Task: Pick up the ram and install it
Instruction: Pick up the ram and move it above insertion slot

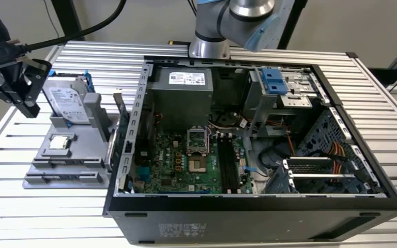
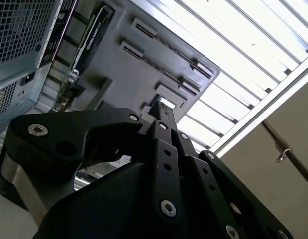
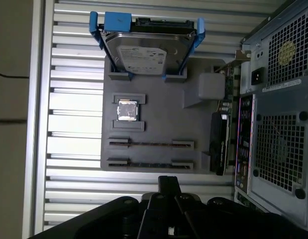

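Note:
The ram [image 3: 151,144] shows as a thin strip standing on edge in a slot of the grey holder [image 3: 158,117]; a second like strip [image 3: 150,163] stands in the slot beside it. My black gripper [image 1: 27,106] hangs above the table at the exterior view's left, just left of the grey holder [image 1: 43,178] and apart from it. In both wrist views the fingertips [image 2: 162,107] [image 3: 168,181] sit together with nothing between them. The long black motherboard slots [image 1: 227,165] lie inside the open computer case [image 1: 254,206].
On the holder stand a silver hard drive [image 3: 149,52] in a blue bracket, a square processor chip [image 3: 127,110] and a black card [image 3: 218,144]. The case's tall metal wall [image 1: 133,129] rises right beside the holder. The slatted table [image 1: 47,217] surrounds both.

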Controlling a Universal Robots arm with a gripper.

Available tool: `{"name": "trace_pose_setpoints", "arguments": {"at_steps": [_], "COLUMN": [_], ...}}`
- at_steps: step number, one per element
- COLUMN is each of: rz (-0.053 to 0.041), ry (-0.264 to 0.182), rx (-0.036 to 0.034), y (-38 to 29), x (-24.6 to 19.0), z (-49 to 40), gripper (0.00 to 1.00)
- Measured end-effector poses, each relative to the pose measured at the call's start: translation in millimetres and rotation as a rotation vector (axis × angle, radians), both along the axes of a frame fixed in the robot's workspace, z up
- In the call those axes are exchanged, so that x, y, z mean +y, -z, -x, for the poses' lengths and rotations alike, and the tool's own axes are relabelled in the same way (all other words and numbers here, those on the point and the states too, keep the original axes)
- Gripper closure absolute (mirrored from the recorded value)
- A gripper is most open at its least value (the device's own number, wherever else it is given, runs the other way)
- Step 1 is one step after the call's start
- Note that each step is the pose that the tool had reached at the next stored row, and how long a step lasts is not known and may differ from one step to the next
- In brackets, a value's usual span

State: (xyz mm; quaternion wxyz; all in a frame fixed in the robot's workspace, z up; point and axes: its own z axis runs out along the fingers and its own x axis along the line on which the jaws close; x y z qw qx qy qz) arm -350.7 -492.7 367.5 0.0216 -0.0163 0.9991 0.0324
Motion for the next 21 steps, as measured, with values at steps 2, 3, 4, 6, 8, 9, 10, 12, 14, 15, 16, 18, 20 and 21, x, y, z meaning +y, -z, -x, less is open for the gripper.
{"name": "trace_pose_setpoints", "arguments": {"at_steps": [2,3,4,6,8,9,10,12,14,15,16,18,20,21], "rz": [0.0,0.0001,-0.0001,0.0,0.0,0.0,0.0,0.0,0.0,0.0,0.0,0.0,0.0,0.0], "ry": [-0.002,-0.003,-0.004,-0.01,-0.012,-0.012,-0.013,-0.015,-0.016,-0.017,-0.018,-0.019,-0.021,-0.021], "rx": [-0.0001,0.0,-0.0001,0.0,-0.0001,-0.0001,0.0,-0.0001,-0.0001,-0.0001,0.0,-0.0001,-0.0001,-0.0001], "y": [0.0,0.0,0.0,0.0,0.0,0.0,0.0,0.0,0.0,0.0,0.0,0.0,0.0,0.0], "x": [0.0,0.0,0.0,0.0,0.0,0.0,0.0,0.0,0.0,0.0,0.0,0.0,0.0,0.0], "z": [0.0,0.0,0.0,0.0,0.0,0.0,0.0,0.1,0.1,0.1,0.1,0.1,0.1,0.1], "gripper": [1.0,1.0,1.0,1.0,1.0,1.0,1.0,1.0,1.0,1.0,1.0,1.0,1.0,1.0]}}
